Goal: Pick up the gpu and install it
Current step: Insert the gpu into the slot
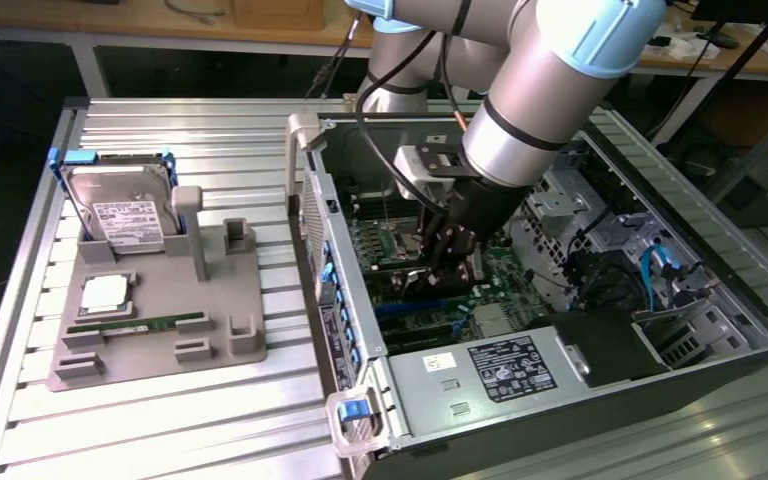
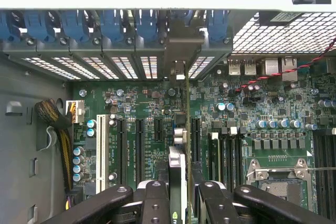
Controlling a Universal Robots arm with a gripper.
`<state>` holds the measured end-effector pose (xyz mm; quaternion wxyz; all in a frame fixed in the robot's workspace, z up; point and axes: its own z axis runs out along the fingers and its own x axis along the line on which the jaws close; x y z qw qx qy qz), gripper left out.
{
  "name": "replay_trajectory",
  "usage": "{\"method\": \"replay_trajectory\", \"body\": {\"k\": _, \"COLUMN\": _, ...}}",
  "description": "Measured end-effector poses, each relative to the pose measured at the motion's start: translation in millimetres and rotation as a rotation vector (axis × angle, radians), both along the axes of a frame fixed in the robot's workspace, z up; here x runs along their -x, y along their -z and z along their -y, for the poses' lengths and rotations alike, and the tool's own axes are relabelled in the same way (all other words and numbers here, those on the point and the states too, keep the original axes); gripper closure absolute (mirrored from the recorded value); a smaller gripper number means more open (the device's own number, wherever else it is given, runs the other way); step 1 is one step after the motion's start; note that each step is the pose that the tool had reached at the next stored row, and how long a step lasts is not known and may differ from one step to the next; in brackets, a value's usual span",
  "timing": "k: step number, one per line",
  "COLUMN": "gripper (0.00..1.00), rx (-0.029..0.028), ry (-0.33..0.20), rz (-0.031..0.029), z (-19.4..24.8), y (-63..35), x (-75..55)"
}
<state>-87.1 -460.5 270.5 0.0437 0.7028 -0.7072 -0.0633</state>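
Observation:
The gpu (image 2: 187,108) is seen edge-on as a thin card standing upright over the green motherboard (image 2: 142,103). Its metal end bracket (image 2: 182,51) sits against the rear slot openings of the case, under the blue clips (image 2: 113,24). My gripper (image 2: 185,203) is shut on the card, with one black finger (image 2: 156,203) on each side of it. In the exterior view the gripper (image 1: 446,268) reaches down into the open PC case (image 1: 344,250), low over the motherboard (image 1: 498,270). How deep the card's lower edge sits in the slot is hidden.
A grey holder (image 1: 211,345) on the slatted table at the exterior view's left carries a silver hard drive (image 1: 124,215), a CPU (image 1: 104,292) and a green RAM stick (image 1: 137,325). A power supply (image 1: 491,370), cables (image 2: 58,124) and empty black slots (image 2: 122,150) surround the card.

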Motion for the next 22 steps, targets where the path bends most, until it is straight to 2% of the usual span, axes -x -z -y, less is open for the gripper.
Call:
{"method": "replay_trajectory", "body": {"k": 3, "gripper": 0.73, "rx": -0.0001, "ry": 0.000, "rz": 0.0041, "z": 0.0, "y": 0.0, "x": 1.0}}
{"method": "replay_trajectory", "body": {"k": 6, "gripper": 0.73, "rx": -0.0001, "ry": 0.000, "rz": 0.0056, "z": 0.0, "y": 0.0, "x": 1.4}}
{"method": "replay_trajectory", "body": {"k": 18, "gripper": 0.73, "rx": -0.0002, "ry": 0.000, "rz": 0.0064, "z": 0.0, "y": 0.1, "x": 1.5}}
{"method": "replay_trajectory", "body": {"k": 19, "gripper": 0.73, "rx": -0.0001, "ry": 0.000, "rz": 0.0087, "z": 0.0, "y": 0.0, "x": 1.7}}
{"method": "replay_trajectory", "body": {"k": 22, "gripper": 0.73, "rx": -0.0002, "ry": 0.000, "rz": 0.0231, "z": 0.0, "y": 0.2, "x": 2.0}}
